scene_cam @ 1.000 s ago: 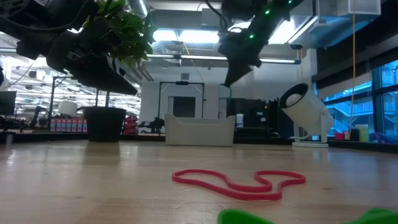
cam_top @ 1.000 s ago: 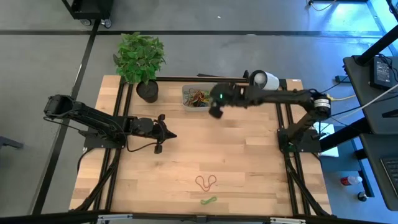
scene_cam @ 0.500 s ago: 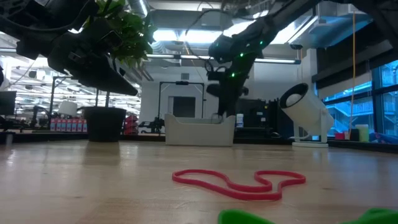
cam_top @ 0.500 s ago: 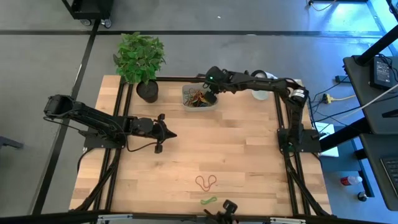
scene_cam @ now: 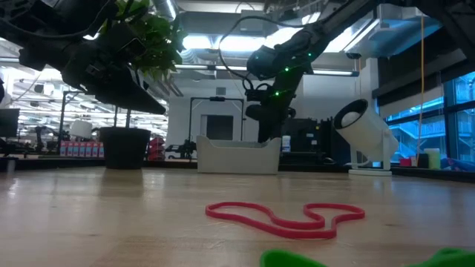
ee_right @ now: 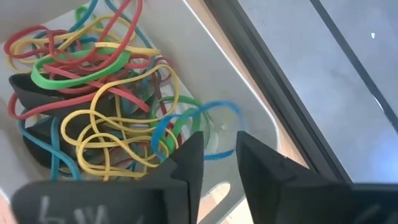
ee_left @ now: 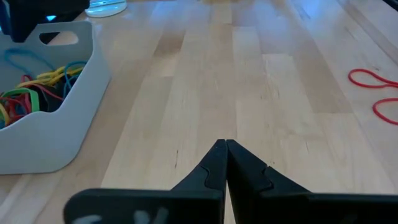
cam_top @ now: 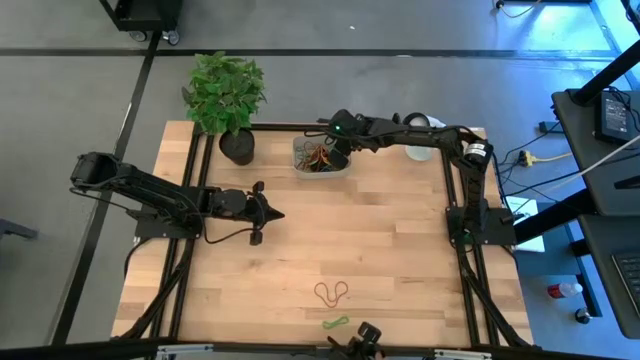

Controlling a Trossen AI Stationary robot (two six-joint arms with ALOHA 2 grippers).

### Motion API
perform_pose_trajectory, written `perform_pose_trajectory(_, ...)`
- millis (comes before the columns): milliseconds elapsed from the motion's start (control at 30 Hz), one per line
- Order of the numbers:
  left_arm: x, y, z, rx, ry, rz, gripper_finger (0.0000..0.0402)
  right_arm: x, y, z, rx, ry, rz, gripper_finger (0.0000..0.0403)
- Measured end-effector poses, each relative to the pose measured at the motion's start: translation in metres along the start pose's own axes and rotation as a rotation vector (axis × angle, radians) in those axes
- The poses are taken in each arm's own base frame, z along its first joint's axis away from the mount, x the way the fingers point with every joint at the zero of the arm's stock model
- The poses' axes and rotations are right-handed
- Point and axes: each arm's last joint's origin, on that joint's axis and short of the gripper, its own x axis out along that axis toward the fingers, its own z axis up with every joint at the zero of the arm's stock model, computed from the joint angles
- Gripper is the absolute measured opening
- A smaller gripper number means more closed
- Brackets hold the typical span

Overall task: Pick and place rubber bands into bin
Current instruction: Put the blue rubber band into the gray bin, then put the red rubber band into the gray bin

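At the near edge of the table [cam_top: 400, 260] lies a small green rubber band [cam_top: 335, 322], and just beyond it a red rubber band [cam_top: 332, 292] twisted into a double loop whose long axis runs across the table, left to right in the low view. Both sit loose on the wood, well apart from either arm. Farther in, toward the left side, the left end effector [cam_top: 274, 217] hovers over bare boards with its fingers pressed together and nothing between them; its wrist view shows the red loop ahead and off to one side. Of the two arms it looks the nearer to the stray bands, which lie toward the near edge and somewhat to the right of its tip. At the far edge stands the bin [cam_top: 322, 158], a shallow translucent tray already holding a tangle of rubber bands [ee_right: 93, 99] in red, yellow, green and blue. The right end effector [cam_top: 336, 152] hangs directly over the bin's right end, fingers parted by a narrow gap and pinching nothing; a blue band [ee_right: 199, 127] lies in the tray just ahead of the tips, apparently just let go. A potted plant [cam_top: 226, 95] sits left of the bin, and a white lamp [scene_cam: 364, 133] stands to its right.
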Motion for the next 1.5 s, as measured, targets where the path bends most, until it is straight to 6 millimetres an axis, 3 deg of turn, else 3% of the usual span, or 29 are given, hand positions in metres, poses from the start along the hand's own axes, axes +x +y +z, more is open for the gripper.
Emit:
perform_pose_trajectory(233,0.000,0.000,0.000,0.000,0.000,0.000,0.0005,-0.001,0.001,-0.002,-0.014,0.017,0.042,0.0121)
perform_pose_trajectory(333,0.000,0.000,0.000,0.000,0.000,0.000,0.0002,-0.011,-0.001,-0.003,-0.015,0.044,0.044,0.0120)
perform_pose_trajectory(433,0.000,0.000,0.000,0.018,0.000,0.009,0.0002,-0.031,-0.005,-0.005,-0.045,0.071,0.047,0.0097)
perform_pose_trajectory(567,0.000,0.001,0.000,0.052,0.000,0.019,0.0005,-0.065,-0.007,-0.009,-0.050,0.098,0.055,0.0019)
perform_pose_trajectory(700,0.000,0.001,0.000,0.052,0.000,0.019,0.0002,-0.106,0.001,-0.022,-0.078,0.073,0.078,0.0011)
perform_pose_trajectory(833,0.000,-0.001,0.002,0.049,-0.001,0.017,0.0003,-0.139,0.023,-0.060,-0.066,0.012,0.125,0.0004)
perform_pose_trajectory(933,0.002,-0.009,0.011,0.045,-0.009,-0.006,0.0001,-0.151,0.044,-0.104,-0.045,-0.051,0.181,0.0005)
perform_pose_trajectory(1100,0.015,-0.027,0.030,0.117,0.059,0.057,0.0002,-0.148,0.078,-0.185,0.048,-0.181,0.343,0.0004)
perform_pose_trajectory(1200,0.032,-0.038,0.044,0.141,0.095,0.057,0.0001,-0.138,0.095,-0.223,0.093,-0.300,0.452,0.0002)
perform_pose_trajectory(1367,0.066,-0.063,0.058,0.186,0.195,-0.007,0.0002,-0.129,0.108,-0.262,0.163,-0.520,0.518,0.0002)
perform_pose_trajectory(1500,0.089,-0.087,0.070,0.235,0.279,-0.067,0.0001,-0.127,0.110,-0.276,0.184,-0.585,0.495,0.0002)
